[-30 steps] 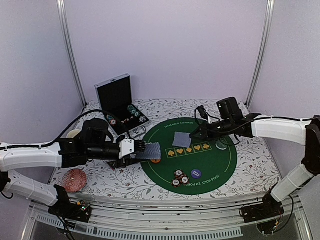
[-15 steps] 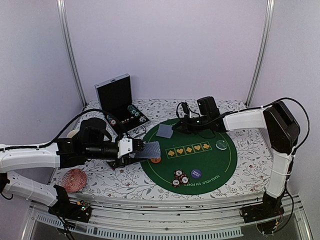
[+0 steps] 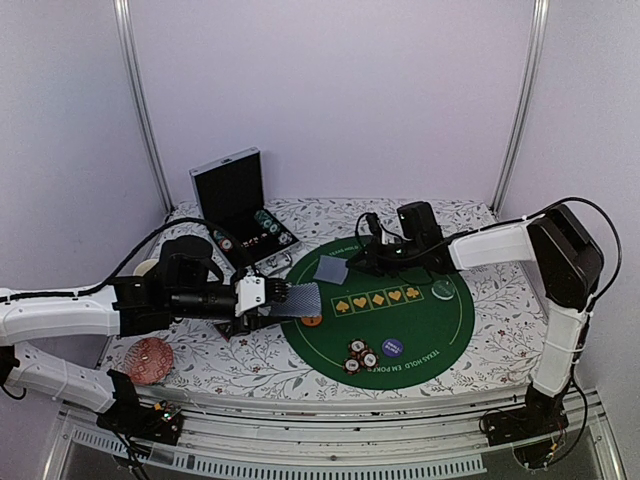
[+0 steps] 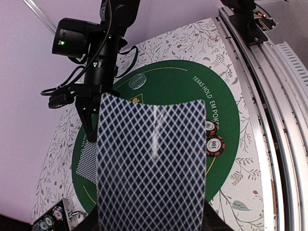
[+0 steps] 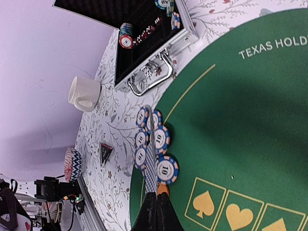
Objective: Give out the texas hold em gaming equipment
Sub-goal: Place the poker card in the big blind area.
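Nearest you on the left, the red patterned round object [image 3: 152,360] lies on the floral worktop [image 3: 500,330]. On the near part of the green mat [image 3: 420,320] stands a small cluster of poker chips [image 3: 360,355], with the purple button [image 3: 392,347] just to its right. A little farther in, the orange button [image 3: 312,321] sits at the mat's left edge.

Above that edge your left jaws are clamped on blue-backed cards [image 3: 298,300], held flat and pointing right; how many you cannot tell. They fill the lower middle of the left wrist view.

The pale-green button [image 3: 442,290] rests on the right of the mat.

At the far left of the mat your right jaws are pinched closed on a single card [image 3: 330,268]. The right wrist view shows it edge-on, in line with a group of blue-edged chips [image 5: 159,139]. The black triangular marker [image 5: 106,152] and the cream mug [image 5: 84,94] lie off the mat.

Farthest back, the open case [image 3: 240,205] holds more chips.
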Motion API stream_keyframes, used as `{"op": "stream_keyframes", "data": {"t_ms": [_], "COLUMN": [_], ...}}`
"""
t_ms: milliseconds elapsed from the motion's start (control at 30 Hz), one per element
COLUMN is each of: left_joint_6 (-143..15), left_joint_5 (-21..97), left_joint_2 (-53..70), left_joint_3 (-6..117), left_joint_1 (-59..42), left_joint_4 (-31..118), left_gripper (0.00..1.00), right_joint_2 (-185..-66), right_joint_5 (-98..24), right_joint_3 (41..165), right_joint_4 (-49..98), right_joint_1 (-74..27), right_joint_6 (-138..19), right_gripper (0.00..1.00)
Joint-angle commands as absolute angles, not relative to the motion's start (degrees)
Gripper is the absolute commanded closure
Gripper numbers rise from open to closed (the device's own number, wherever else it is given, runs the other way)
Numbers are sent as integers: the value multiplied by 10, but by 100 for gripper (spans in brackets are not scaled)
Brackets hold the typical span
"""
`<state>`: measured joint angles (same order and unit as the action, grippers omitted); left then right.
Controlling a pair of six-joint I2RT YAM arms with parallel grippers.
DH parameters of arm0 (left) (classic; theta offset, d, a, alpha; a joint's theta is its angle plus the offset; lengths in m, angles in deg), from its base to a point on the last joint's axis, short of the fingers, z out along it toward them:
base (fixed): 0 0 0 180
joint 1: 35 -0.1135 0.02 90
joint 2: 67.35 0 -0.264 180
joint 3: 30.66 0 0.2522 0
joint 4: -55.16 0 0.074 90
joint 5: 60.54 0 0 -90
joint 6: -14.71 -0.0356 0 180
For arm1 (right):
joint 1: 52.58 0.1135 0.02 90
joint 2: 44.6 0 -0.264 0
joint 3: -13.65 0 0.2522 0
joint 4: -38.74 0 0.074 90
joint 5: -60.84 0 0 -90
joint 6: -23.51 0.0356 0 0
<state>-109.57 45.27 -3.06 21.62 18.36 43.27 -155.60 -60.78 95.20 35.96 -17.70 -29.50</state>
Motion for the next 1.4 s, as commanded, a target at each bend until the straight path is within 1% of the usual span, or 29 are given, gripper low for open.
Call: {"op": "stream_keyframes", "data": {"t_ms": [0, 367, 767, 1067, 1367], "left_joint_6": [-1093, -1095, -1095, -1095, -1095], "left_joint_5": [460, 459, 457, 456, 456], "left_joint_2": [-44, -45, -44, -40, -38], "left_joint_3": [224, 222, 221, 222, 222], "left_joint_1": [194, 195, 196, 197, 198], "left_joint_4": [445, 445, 445, 444, 443], "left_gripper": [57, 56, 56, 56, 56], "right_joint_2": [-1502, -1363, -1230, -1200, -1219], "right_joint_5": [-601, -596, -566, -557, -568], "right_joint_3": [905, 809, 746, 732, 728], "right_joint_4": [352, 271, 176, 147, 161], "right_joint_1": [-174, -193, -225, -234, -234], "right_joint_6": [-316, -369, -407, -411, -396], "right_gripper": [98, 98, 98, 98, 98]}}
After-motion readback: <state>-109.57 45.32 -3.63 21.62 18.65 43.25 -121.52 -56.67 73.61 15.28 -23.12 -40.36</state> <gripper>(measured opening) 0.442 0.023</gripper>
